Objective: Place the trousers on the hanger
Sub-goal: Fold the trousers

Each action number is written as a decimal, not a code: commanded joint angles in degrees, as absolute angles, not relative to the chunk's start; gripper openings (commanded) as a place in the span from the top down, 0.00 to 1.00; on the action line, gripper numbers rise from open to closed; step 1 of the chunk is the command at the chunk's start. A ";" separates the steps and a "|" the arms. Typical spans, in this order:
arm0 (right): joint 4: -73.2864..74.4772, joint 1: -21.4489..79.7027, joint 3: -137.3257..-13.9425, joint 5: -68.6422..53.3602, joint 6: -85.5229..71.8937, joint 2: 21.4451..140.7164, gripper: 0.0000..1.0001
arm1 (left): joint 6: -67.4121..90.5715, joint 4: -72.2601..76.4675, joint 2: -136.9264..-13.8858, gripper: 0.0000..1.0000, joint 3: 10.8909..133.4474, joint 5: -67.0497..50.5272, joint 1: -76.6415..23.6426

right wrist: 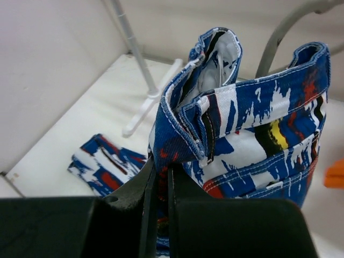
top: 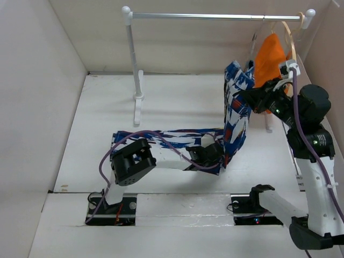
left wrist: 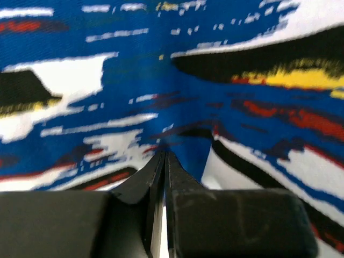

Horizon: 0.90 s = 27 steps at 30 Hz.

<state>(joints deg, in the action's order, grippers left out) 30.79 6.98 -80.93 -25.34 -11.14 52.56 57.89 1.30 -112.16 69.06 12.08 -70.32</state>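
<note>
The trousers (top: pixel 236 107), dark blue with red, white, yellow and black streaks, lie with their legs flat on the table and their waist end lifted upright at the right. My right gripper (top: pixel 245 97) is shut on the cloth just below the waistband (right wrist: pixel 252 102), with a fold pinched between the jaws of the right gripper (right wrist: pixel 160 169). My left gripper (top: pixel 214 153) rests low on the trousers where they bend upward; in the left wrist view the left gripper (left wrist: pixel 164 157) has its jaws closed on a crease of cloth (left wrist: pixel 134 80). The grey wire hanger (top: pixel 252 47) hangs from the rail just behind the raised waist, and its wire shows in the right wrist view (right wrist: pixel 275 36).
A white clothes rack has its rail (top: pixel 215 16) across the back and a post (top: pixel 130 54) at the left. A pale wooden hanger with orange cloth (top: pixel 271 56) hangs at the rail's right end. White walls close in on both sides.
</note>
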 commanded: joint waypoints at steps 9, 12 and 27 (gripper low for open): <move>14.07 35.40 -80.68 -12.14 -11.69 58.79 1.00 | 59.13 -25.72 -73.29 0.64 56.87 38.21 -66.37; 9.85 41.29 -80.59 -10.47 -11.60 63.09 1.00 | 64.84 -37.67 -57.56 0.62 56.51 46.65 -59.79; -3.18 67.58 -103.21 -8.07 -7.56 115.42 0.71 | 50.19 -37.81 -41.58 0.33 77.35 65.48 -47.64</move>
